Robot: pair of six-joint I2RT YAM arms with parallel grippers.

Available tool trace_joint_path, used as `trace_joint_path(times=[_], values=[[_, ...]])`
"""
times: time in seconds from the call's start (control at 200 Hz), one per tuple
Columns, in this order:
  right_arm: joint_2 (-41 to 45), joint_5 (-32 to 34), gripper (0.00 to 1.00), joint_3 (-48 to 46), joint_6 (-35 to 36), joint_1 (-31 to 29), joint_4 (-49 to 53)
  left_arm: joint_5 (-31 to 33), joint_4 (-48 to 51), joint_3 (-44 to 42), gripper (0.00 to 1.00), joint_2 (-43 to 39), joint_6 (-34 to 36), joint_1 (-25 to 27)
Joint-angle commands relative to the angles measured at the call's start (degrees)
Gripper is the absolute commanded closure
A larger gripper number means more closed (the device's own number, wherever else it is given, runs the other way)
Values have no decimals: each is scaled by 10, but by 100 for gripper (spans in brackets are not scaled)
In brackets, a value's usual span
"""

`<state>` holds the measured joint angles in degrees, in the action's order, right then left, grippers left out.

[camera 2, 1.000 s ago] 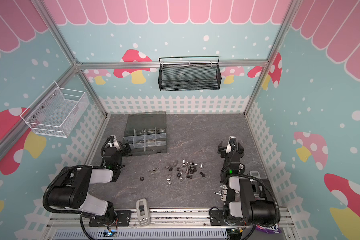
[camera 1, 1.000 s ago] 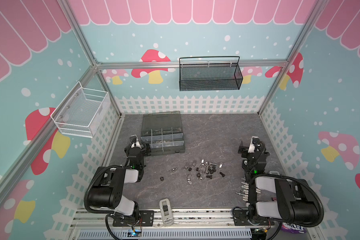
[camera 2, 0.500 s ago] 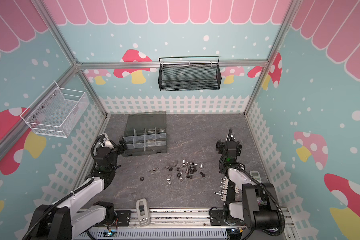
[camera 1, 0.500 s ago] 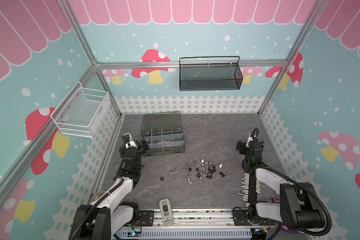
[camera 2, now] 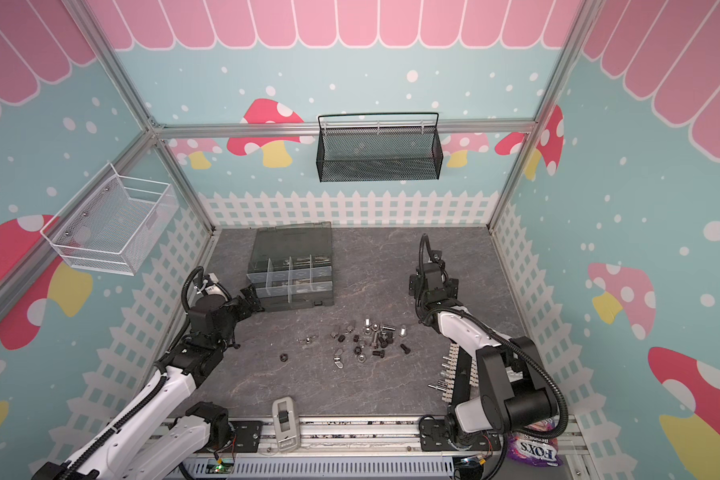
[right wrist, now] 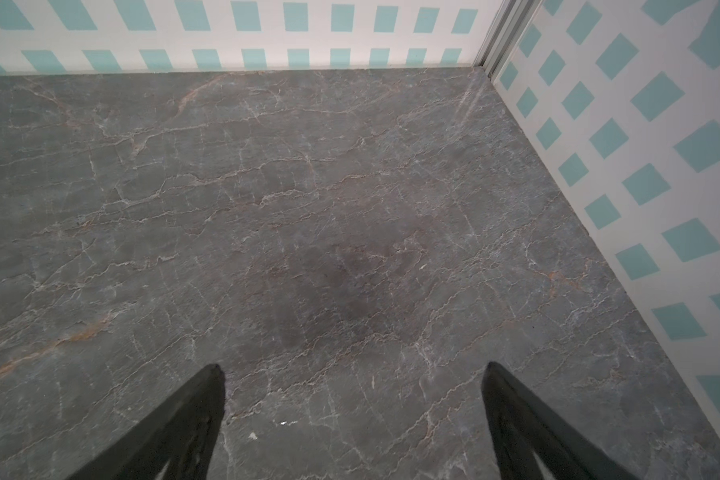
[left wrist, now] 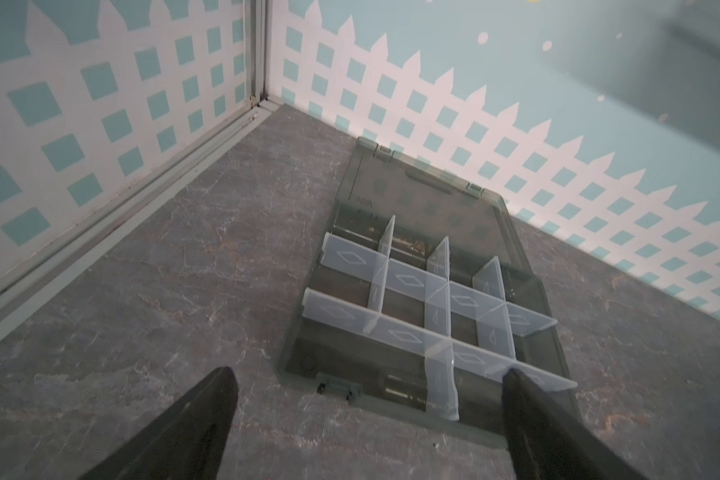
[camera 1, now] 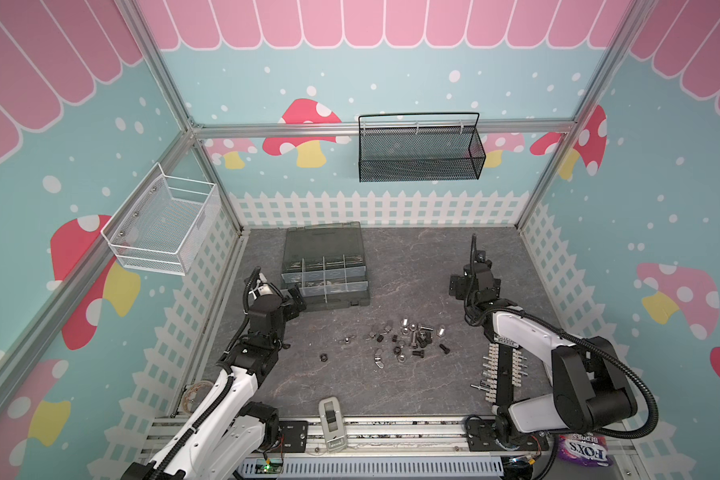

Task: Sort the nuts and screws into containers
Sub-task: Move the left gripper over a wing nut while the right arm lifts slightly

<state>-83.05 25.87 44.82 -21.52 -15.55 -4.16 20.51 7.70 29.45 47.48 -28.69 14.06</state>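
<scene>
one grey marbled table (camera 1: 408, 266). two arms are mounted at its near edge. one dark organizer box (camera 1: 323, 245) lies open at the back left, its containers (left wrist: 408, 280) split by two long and three short clear dividers. about twenty screws (camera 1: 443, 348) and nuts (camera 1: 323, 356), black and silver, lie scattered mid-table, too small to split by count. the left gripper (left wrist: 368, 374) tilts down at the box's near left corner, fingers spread wide, empty. the right gripper (right wrist: 353, 369) hangs over bare table at the right, likewise spread and empty.
</scene>
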Motion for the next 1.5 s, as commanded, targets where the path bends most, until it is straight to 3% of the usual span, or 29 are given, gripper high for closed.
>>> trace_joint_path(times=[0.0, 0.2, 0.395, 0.52, 0.69, 0.855, 1.186, 1.491], values=[[-14, -5, 3, 25, -45, -8, 68, -14, 119, 16, 0, -3, -86, 24], [-14, -33, 3, 41, -74, -11, 95, -34, 150, 40, 0, 75, -121, 91], [-5, -38, 3, 40, -99, -12, 111, -53, 171, 110, 0, 198, -78, 186], [-4, -37, 3, 41, -108, -11, 124, -83, 200, 148, 3, 262, -44, 218], [0, -31, 3, 39, -120, -11, 135, -142, 212, 160, 9, 304, -29, 241], [10, -23, 3, 37, -130, -11, 140, -155, 217, 162, 17, 331, -25, 265], [38, -8, 3, 32, -130, -12, 143, -114, 217, 170, 18, 389, -41, 271], [65, 7, 3, 24, -124, -11, 144, -77, 220, 178, 34, 425, -64, 270]])
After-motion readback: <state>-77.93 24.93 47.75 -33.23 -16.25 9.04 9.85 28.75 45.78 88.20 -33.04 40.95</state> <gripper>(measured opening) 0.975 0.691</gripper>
